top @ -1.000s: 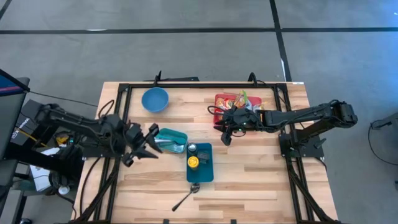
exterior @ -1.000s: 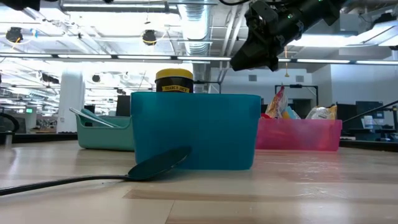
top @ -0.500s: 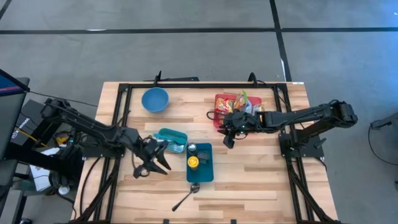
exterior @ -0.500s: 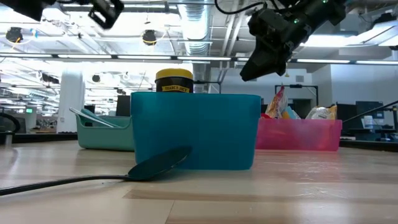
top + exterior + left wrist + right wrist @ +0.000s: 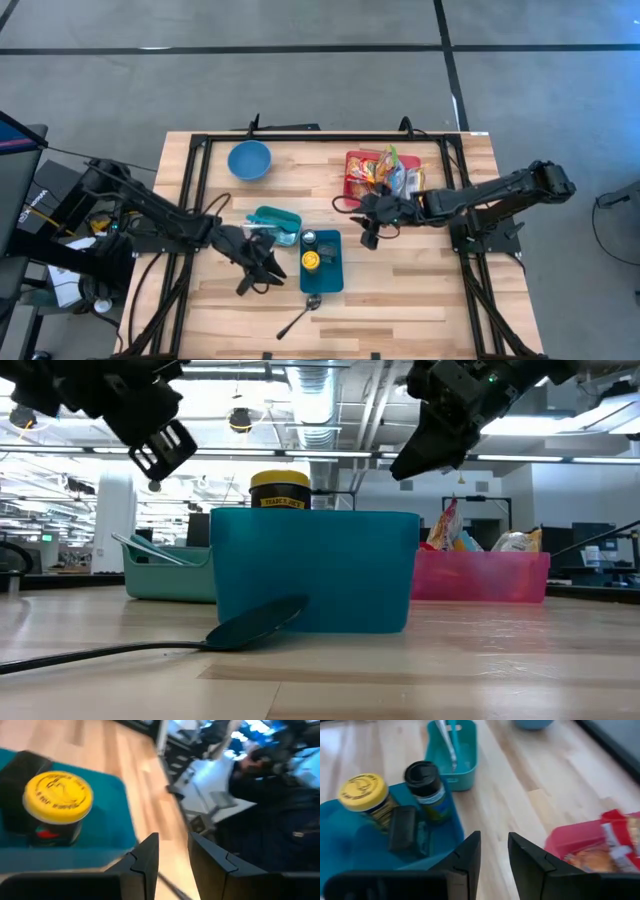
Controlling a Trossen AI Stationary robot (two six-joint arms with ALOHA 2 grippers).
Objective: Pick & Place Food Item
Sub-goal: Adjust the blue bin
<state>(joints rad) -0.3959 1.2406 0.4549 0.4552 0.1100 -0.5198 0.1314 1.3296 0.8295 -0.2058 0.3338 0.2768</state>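
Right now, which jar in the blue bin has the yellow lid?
The jar beside the black-lidded bottle. Its lid is yellow; the bottle's is black. Both stand in the blue bin.

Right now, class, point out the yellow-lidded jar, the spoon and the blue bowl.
yellow-lidded jar (image 5: 58,797), left wrist view, lid top.
spoon (image 5: 313,302), high view, its bowl.
blue bowl (image 5: 249,160), high view, inside centre.

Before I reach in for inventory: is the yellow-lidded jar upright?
Upright: the jar stands in the blue bin, lid on top.

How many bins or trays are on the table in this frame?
3: a blue bin near the centre holding two jars, a teal tray touching its left side, and a pink bin of snack packets toward the right rear.
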